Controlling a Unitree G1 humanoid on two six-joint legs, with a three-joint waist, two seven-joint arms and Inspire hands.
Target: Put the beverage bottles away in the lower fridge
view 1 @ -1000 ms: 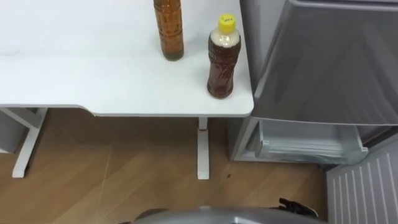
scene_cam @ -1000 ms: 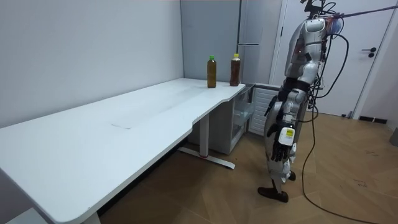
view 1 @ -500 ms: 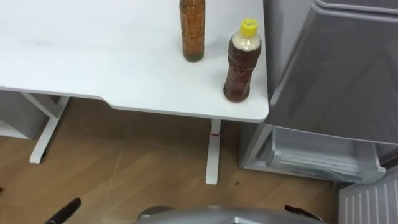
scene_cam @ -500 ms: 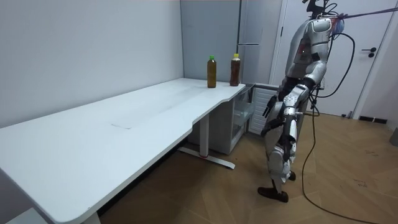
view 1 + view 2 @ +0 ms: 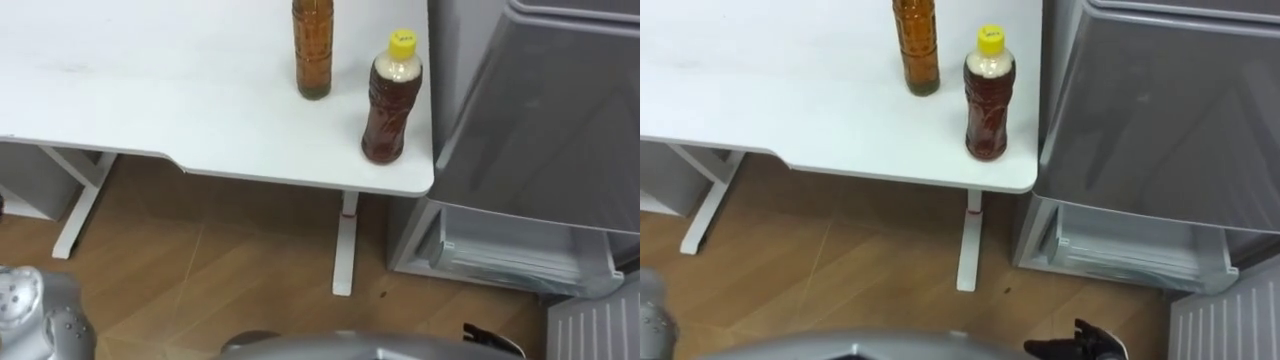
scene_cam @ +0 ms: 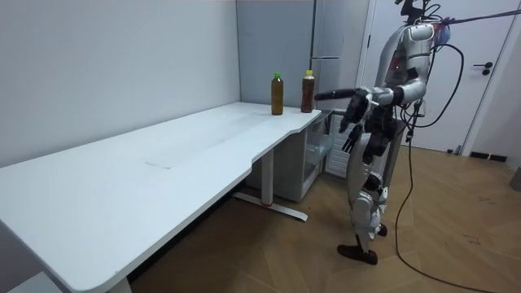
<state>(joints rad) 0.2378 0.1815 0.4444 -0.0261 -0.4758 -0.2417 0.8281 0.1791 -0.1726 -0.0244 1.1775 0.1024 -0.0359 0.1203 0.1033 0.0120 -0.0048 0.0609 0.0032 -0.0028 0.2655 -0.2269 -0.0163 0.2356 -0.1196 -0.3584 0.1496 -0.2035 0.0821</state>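
Two drink bottles stand at the table's far right corner by the fridge: a dark one with a yellow cap (image 5: 390,100) near the edge and a taller amber one (image 5: 313,50) behind it. In the room view they are the bottle (image 6: 308,91) nearest the fridge and the green-capped bottle (image 6: 277,94). I stand about a step back from that corner, facing it. My left hand (image 6: 356,110) is raised forward at chest height, fingers relaxed and empty, short of the bottles; its forearm (image 5: 30,315) shows at the lower left. My right hand (image 5: 1080,345) is low by my body.
The white table (image 5: 150,90) stretches left on white legs (image 5: 345,245). The grey fridge (image 5: 540,110) stands right of it, its lower compartment (image 5: 510,250) open with a clear shelf inside and its white door (image 5: 595,320) swung out at the lower right. Wooden floor lies between.
My left arm has swung up from beside my body to forward at chest height. The eye view shifted slightly, so the bottles sit further right. The bottles have not moved.
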